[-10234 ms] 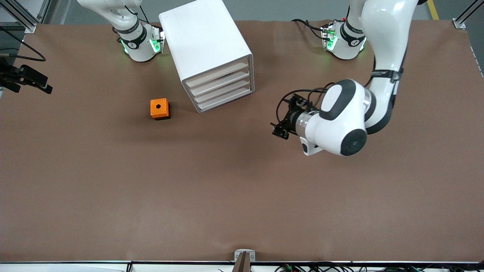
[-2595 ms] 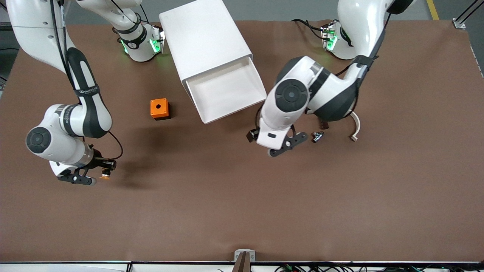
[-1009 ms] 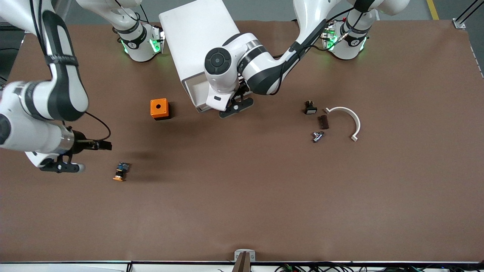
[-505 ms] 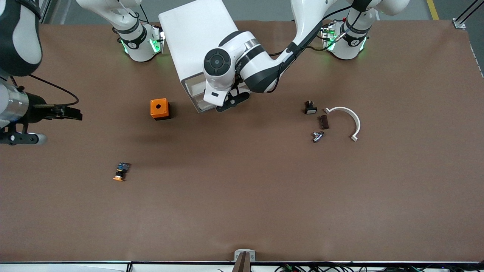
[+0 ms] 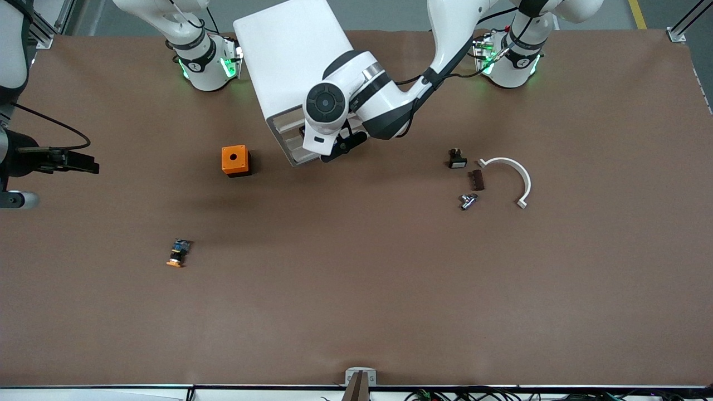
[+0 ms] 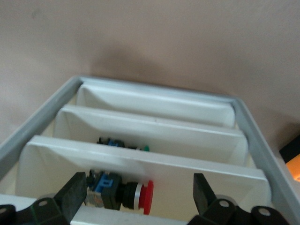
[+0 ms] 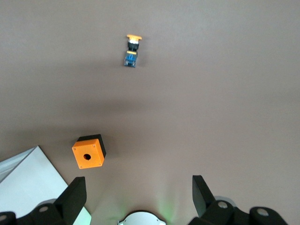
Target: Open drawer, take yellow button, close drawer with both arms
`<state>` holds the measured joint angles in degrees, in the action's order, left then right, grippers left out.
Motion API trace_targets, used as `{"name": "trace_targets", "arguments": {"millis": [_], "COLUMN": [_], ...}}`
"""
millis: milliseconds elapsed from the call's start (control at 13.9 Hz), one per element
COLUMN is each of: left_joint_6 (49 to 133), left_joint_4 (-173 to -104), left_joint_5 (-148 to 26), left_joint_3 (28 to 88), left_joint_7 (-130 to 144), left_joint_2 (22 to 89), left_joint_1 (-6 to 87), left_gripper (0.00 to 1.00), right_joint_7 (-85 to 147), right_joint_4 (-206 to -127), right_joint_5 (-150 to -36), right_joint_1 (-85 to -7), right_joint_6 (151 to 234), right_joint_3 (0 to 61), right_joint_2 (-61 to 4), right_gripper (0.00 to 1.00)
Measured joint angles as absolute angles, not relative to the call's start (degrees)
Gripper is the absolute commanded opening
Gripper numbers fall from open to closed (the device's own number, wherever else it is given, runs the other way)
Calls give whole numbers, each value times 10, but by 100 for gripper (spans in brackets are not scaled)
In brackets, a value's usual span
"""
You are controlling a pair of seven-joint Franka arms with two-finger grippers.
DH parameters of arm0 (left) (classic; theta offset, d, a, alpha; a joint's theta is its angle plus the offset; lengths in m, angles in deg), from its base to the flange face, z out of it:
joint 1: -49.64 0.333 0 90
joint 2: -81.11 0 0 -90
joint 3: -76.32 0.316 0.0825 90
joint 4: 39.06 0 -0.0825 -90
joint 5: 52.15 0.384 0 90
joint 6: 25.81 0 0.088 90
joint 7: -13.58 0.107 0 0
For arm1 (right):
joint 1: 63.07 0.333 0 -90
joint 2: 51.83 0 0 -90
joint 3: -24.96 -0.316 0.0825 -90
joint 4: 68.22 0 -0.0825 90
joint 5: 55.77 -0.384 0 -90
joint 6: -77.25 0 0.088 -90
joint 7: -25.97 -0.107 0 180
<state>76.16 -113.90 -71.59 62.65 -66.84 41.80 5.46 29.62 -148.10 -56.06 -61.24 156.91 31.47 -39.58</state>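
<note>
**A:** Where does your button (image 5: pixel 177 253) sit right now?

**B:** Out on the bare table (image 5: pixel 356 289), nearer the front camera than the orange cube with a hole (image 5: pixel 235 160) and toward the right arm's end. It lies on its side — in the right wrist view the orange cap points away from the cube and the blue end toward it, so its long axis runs roughly toward the cube. Nothing touches it.

**A:** And the drawer?

**B:** Your left gripper (image 5: pixel 341 143) is right at the front of the white cabinet (image 5: pixel 295 72). In the front view the drawer (image 5: pixel 289 125) looks almost flush with the other three, so I judge the closing push nearly done. From the left wrist view you look straight into the stacked drawer fronts, with a red-capped push button (image 6: pixel 123 195) lying in one tray and another part in the tray next to it.

**A:** What are the fingers doing?

**B:** Both pairs are spread wide and hold nothing. The left ones bracket the drawer fronts; whether a pad presses the front, I can't tell.

**A:** And the right gripper (image 5: pixel 33 175)?

**B:** It is up at the table's edge at the right arm's end, over no part — still drawing back. It's the nearer arm to the button.
</note>
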Motion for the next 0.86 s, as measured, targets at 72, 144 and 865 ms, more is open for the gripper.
{"name": "trace_targets", "arguments": {"millis": [72, 144, 865], "left_joint_6": [762, 762, 764], "left_joint_4": [-1144, -1147, -1130], "left_joint_5": [-730, -738, -683], "left_joint_3": [627, 628, 631], "left_joint_7": [-668, -668, -665], "left_joint_2": [418, 418, 473], "left_joint_1": [56, 58, 138], "left_gripper": [100, 100, 99], "right_joint_7": [296, 296, 288], "right_joint_4": [-1471, -1463, -1536], "right_joint_5": [-560, -559, -560], "right_joint_1": [-612, -612, -613], "right_joint_6": [1569, 1568, 1582], "right_joint_3": [315, 315, 313], "right_joint_2": [-395, -395, -496], "right_gripper": [100, 100, 100]}}
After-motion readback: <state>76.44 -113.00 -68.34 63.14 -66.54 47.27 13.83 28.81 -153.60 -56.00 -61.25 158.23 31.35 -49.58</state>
